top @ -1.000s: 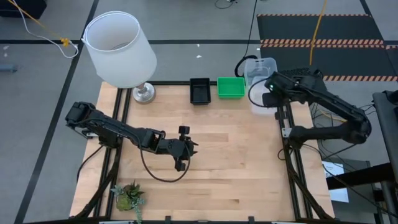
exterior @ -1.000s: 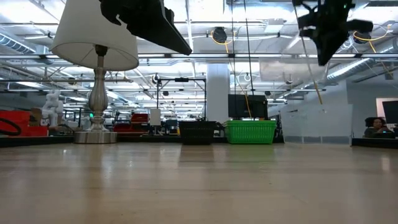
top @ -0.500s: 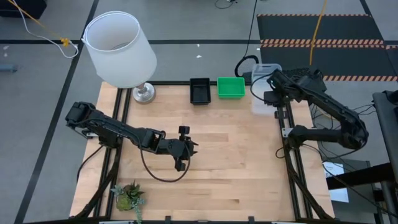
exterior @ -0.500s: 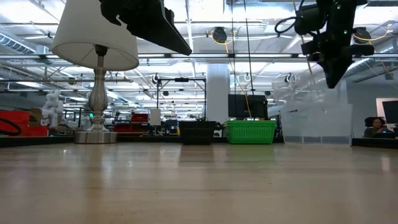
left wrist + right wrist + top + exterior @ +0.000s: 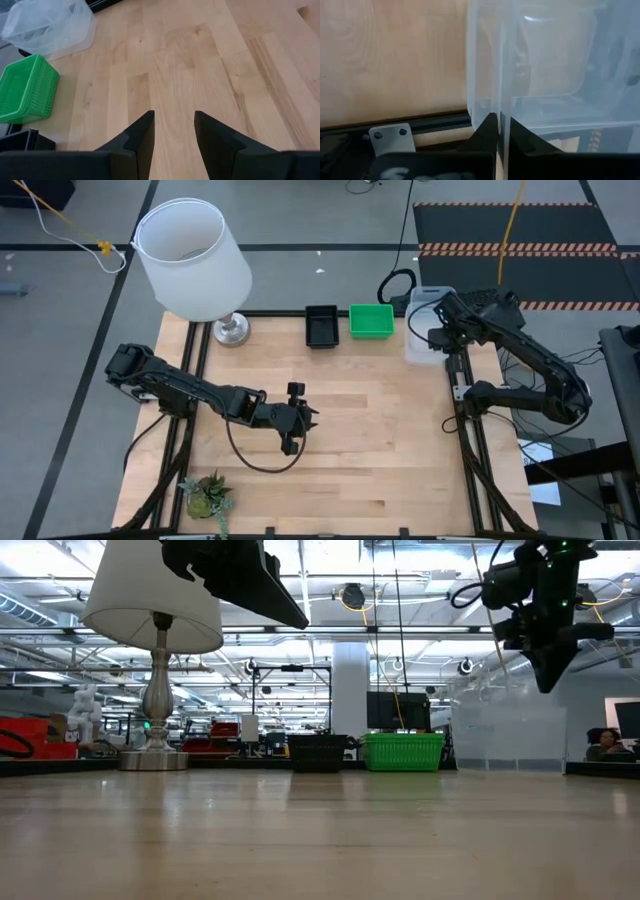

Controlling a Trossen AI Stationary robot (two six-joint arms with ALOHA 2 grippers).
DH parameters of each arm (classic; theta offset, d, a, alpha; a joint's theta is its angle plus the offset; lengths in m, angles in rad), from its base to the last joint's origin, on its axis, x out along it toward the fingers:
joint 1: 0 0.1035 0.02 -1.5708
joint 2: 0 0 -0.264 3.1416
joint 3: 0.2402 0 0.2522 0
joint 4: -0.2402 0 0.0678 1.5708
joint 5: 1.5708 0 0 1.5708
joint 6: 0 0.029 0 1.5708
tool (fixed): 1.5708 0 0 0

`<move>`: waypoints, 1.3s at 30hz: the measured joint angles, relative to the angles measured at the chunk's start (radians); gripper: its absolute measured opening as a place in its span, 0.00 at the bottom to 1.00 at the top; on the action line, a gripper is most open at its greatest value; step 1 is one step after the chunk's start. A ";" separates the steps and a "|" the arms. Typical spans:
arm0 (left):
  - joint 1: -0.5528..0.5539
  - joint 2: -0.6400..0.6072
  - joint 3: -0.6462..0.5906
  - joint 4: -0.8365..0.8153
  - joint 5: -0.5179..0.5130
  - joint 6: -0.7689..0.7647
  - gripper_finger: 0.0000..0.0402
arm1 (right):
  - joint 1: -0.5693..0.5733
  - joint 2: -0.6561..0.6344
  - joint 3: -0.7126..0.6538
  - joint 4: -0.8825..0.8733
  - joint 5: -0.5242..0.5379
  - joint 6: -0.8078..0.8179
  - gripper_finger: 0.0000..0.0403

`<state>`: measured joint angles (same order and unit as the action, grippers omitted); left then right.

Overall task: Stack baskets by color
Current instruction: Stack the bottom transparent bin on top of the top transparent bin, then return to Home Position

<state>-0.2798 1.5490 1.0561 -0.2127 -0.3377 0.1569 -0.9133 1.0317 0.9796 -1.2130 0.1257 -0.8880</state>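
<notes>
A light wooden table (image 5: 380,450) fills the workspace, with a big white lampshade (image 5: 190,258) on its silver lamp base (image 5: 231,330) standing at the far left corner. The left arm (image 5: 170,388) stretches across the middle of the table, its left gripper (image 5: 173,131) hanging above bare wood with the jaws parted a moderate way and nothing between them. The right arm (image 5: 530,365) reaches in from the right side to the far right corner, where the right gripper (image 5: 500,131) is pinched tight on the thin wall of a clear translucent basket (image 5: 425,320); in the low view that basket (image 5: 505,735) hangs under the gripper near the table's far right edge, and whether its bottom touches the wood cannot be told. Along the far edge, near the middle, a bright green basket (image 5: 371,320) sits on the table, just left of the clear one. A black basket (image 5: 321,326) stands just beside the green one on its left, the two apart. A small green potted plant (image 5: 207,495) sits at the near left corner. In the low view a person (image 5: 603,745) shows in the room beyond the table, far right.
</notes>
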 joint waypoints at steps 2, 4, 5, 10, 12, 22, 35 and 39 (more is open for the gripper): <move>0.000 0.000 0.000 0.000 0.000 0.000 0.35 | -0.005 0.000 -0.017 0.008 -0.001 -0.009 0.00; 0.000 0.000 0.000 0.000 0.000 0.000 0.35 | -0.010 0.000 -0.036 0.014 -0.001 -0.015 0.00; 0.000 0.000 0.000 0.000 0.000 -0.001 0.35 | -0.010 0.000 -0.044 0.018 0.000 -0.015 0.00; 0.000 0.000 0.000 0.000 0.000 -0.001 0.35 | -0.011 0.000 -0.067 0.047 0.002 -0.015 0.03; 0.000 0.000 0.000 0.000 0.000 -0.001 0.35 | -0.011 0.000 -0.072 0.058 0.001 -0.015 0.04; 0.000 0.000 0.000 0.000 0.000 -0.001 0.35 | -0.011 0.000 -0.089 0.092 0.004 0.011 0.16; 0.000 -0.004 -0.001 0.000 -0.002 0.029 0.35 | 0.094 -0.155 -0.089 0.122 0.009 0.199 0.39; 0.003 -0.028 -0.001 0.002 -0.011 0.045 0.35 | 0.163 -0.231 -0.089 0.194 0.008 0.335 0.39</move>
<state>-0.2768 1.5213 1.0550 -0.2110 -0.3492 0.2016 -0.7505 0.8007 0.8909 -1.0193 0.1341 -0.5528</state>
